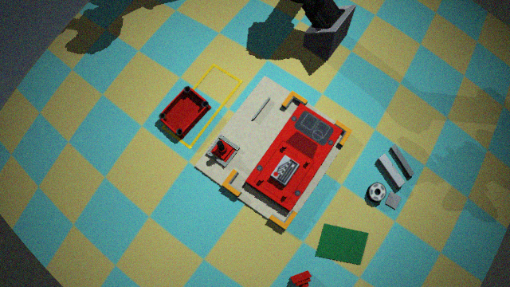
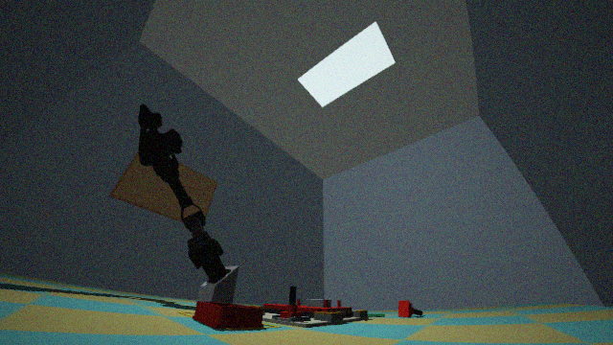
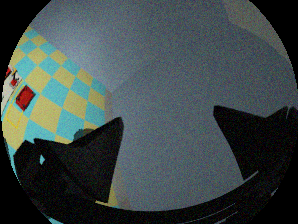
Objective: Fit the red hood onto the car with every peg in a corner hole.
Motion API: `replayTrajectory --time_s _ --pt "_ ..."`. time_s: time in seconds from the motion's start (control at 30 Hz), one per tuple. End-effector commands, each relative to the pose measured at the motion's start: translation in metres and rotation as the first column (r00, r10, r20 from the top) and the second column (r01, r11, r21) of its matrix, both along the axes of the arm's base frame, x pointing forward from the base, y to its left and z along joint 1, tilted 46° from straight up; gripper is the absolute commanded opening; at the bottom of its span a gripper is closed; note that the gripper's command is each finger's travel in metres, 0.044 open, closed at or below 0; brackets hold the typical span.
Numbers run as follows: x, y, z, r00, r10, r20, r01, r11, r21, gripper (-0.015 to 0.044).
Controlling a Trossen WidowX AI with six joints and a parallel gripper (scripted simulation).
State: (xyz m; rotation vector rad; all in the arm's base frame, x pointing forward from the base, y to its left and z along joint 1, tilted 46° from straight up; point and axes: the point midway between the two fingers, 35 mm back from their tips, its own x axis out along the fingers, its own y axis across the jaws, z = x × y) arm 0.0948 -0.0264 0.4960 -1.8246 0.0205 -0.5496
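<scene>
Top view looks steeply down on the red toy car chassis [image 1: 295, 155]; the exterior view faces it [image 2: 306, 309] from table level; the raised wrist view faces the wall.

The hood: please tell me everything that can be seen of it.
The hood is a red rectangular shell, matte like plastic, with a flat roof and a dark round hole in each of its four corner bosses. It lies flat on the table, turned at an angle, overlapping one corner of a yellow outline. It is apart from the car and its jig. Nothing but the table touches it; the open gripper is raised far from it.
</scene>
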Motion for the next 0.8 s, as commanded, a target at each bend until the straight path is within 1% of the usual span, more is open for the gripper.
replayTrajectory --time_s 0.0,0.03,0.1,0.23,0.37,0.57,0.77 --pt "0.000 0.000 0.000 1.000 0.000 0.000 0.000 1.000 0.000 0.0414" --pt "0.000 0.000 0.000 1.000 0.000 0.000 0.000 1.000 0.000 0.0387" --pt "0.011 -0.005 -0.003 1.000 0.008 -0.006 -0.008 1.000 0.029 0.0440" --pt "0.070 -0.029 -0.031 0.998 0.050 -0.036 -0.042 0.980 0.194 0.0440" --pt "0.113 -0.042 -0.061 0.995 0.077 -0.057 -0.055 0.947 0.318 0.0440" --pt "0.180 -0.055 -0.136 0.989 0.115 -0.095 -0.047 0.845 0.533 0.0440" --pt "0.221 -0.052 -0.224 0.982 0.133 -0.133 0.000 0.709 0.705 0.0440"
